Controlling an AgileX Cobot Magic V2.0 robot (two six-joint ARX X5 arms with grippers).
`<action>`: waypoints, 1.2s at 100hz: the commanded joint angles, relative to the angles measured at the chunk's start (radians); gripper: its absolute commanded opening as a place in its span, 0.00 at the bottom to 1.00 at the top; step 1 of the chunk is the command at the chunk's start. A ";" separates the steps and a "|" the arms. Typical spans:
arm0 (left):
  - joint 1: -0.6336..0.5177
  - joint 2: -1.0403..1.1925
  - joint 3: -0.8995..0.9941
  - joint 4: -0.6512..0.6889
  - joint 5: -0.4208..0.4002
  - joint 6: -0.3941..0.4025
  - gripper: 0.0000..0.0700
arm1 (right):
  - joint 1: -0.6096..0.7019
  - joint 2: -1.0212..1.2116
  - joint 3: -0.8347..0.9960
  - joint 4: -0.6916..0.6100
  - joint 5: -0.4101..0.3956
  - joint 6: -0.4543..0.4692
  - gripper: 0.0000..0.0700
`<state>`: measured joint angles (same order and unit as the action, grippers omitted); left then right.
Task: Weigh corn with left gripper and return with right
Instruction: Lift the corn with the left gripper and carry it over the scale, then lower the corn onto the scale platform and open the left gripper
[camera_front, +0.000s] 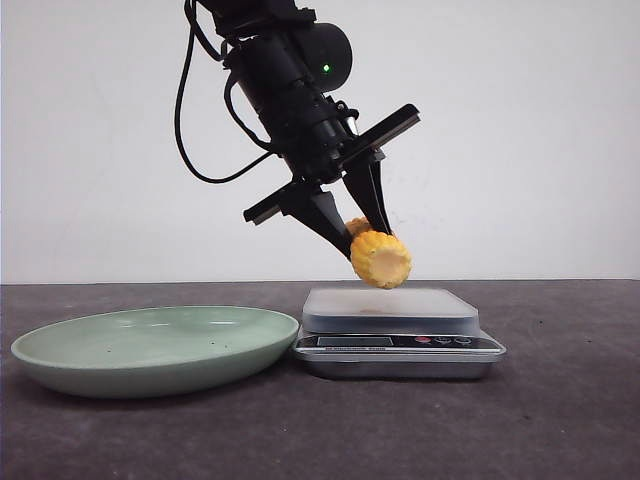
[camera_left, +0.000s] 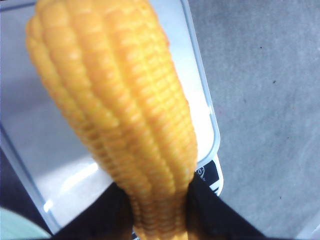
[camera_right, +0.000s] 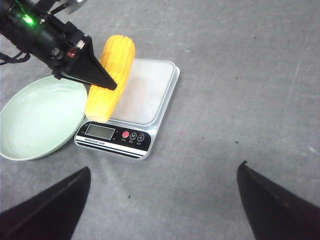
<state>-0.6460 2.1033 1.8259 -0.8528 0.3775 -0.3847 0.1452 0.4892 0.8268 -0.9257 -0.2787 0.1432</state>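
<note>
The left pincer (camera_front: 366, 232) hangs over the middle of the bench (camera_front: 560, 400), its two dark fingers (camera_front: 330, 218) closed on the corn (camera_front: 381, 258). The corn is held in the air just above the scale (camera_front: 398, 338); in the front view a thin gap shows between its lower edge and the pale weighing plate, so it does not rest on it. Its pale cut end faces the front camera, and the cob slants away behind it, far end higher. In the left wrist view the corn (camera_left: 125, 115) fills most of the picture, rows of yellow kernels running lengthwise, with the dark fingers (camera_left: 100, 215) pressed against both sides of one end and the scale's plate (camera_left: 40, 145) behind it.

The scale stands right of centre, its display and round buttons on the near edge; the right wrist view shows one of the buttons red (camera_right: 125, 135). Just left of it, very close to it, sits a shallow pale green plate (camera_front: 150, 348).

The right pincer (camera_right: 162, 200) hovers well back from the scale on the near side, its two dark fingers (camera_right: 55, 205) spread wide with nothing between them.
</note>
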 joint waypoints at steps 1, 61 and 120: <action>-0.008 0.043 0.028 -0.002 -0.008 0.002 0.02 | 0.004 0.003 0.010 0.005 0.003 0.014 0.85; -0.004 0.076 0.033 -0.040 -0.041 0.007 0.84 | 0.004 0.004 0.010 0.010 0.022 0.029 0.85; 0.015 0.076 0.457 -0.268 -0.209 0.084 0.95 | 0.004 0.005 0.010 0.008 0.022 0.016 0.85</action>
<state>-0.6247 2.1590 2.1933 -1.0805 0.2073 -0.3416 0.1452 0.4896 0.8268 -0.9268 -0.2588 0.1616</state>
